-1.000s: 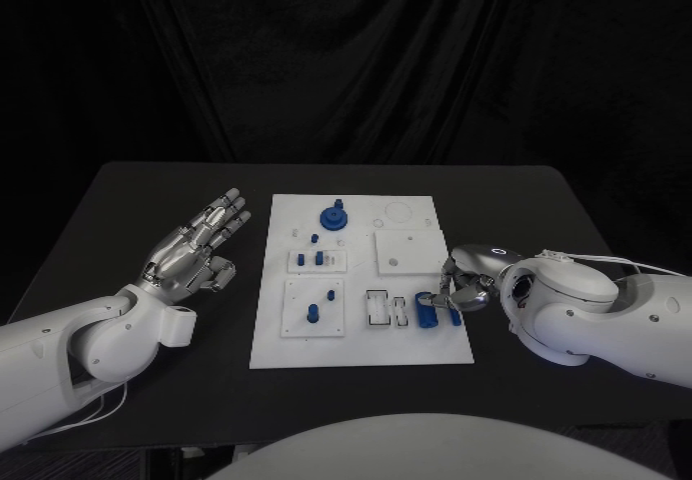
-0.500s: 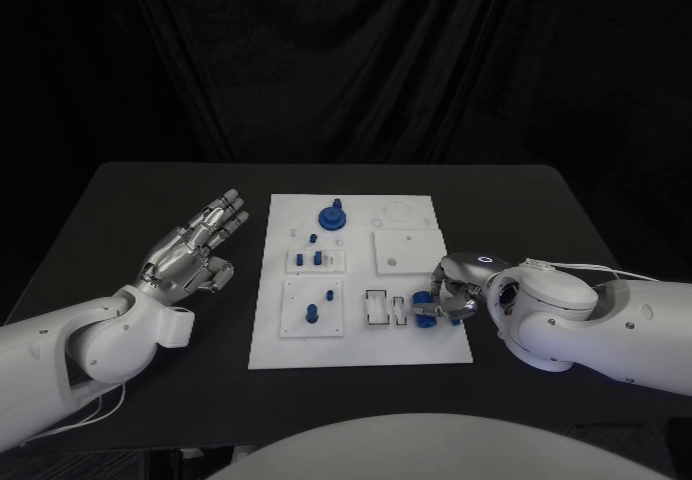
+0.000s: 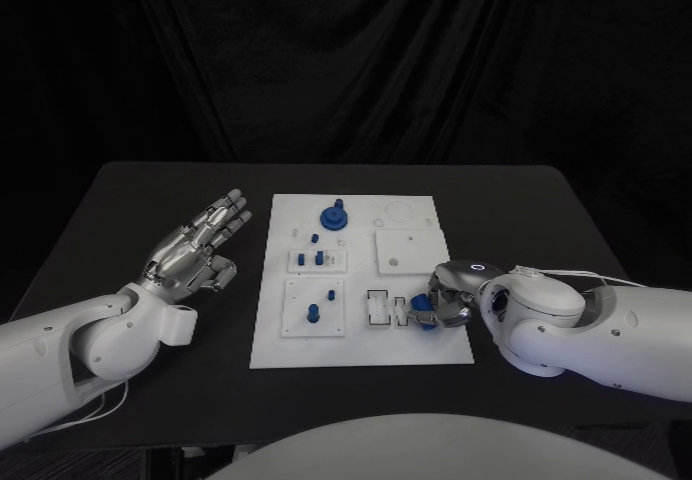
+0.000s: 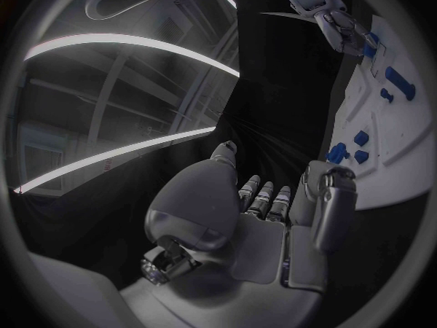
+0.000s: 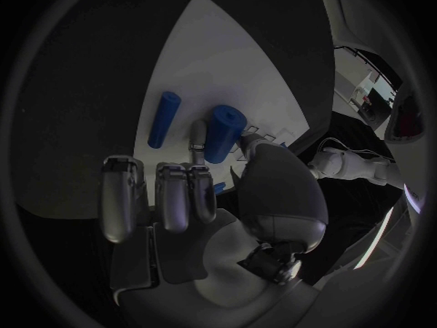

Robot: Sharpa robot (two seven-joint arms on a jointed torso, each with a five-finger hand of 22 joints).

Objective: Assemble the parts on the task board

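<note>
The white task board [image 3: 361, 345] lies in the middle of the black table. My right hand [image 3: 444, 300] is over its near right corner. In the right wrist view a finger and the thumb of my right hand [image 5: 205, 197] pinch a thick blue cylinder [image 5: 223, 133] lying on the board [image 5: 210, 58]. A thin blue rod [image 5: 164, 119] lies free beside it. My left hand [image 3: 195, 245] hovers left of the board, fingers spread, holding nothing. A blue round part with a peg [image 3: 333, 216] stands at the board's far side. Small blue pegs [image 3: 310, 260] stand in the middle, and two more blue pieces [image 3: 317, 305] nearer.
A white slotted block [image 3: 378, 308] sits just left of my right hand. The left wrist view shows the board [image 4: 400, 146] with blue parts [image 4: 398, 82] beyond my left hand [image 4: 264, 211]. Bare black table surrounds the board on both sides.
My right hand has moved slightly left over the board's near right corner and the thick blue cylinder, now partly covering both blue pieces. The left hand has not moved.
</note>
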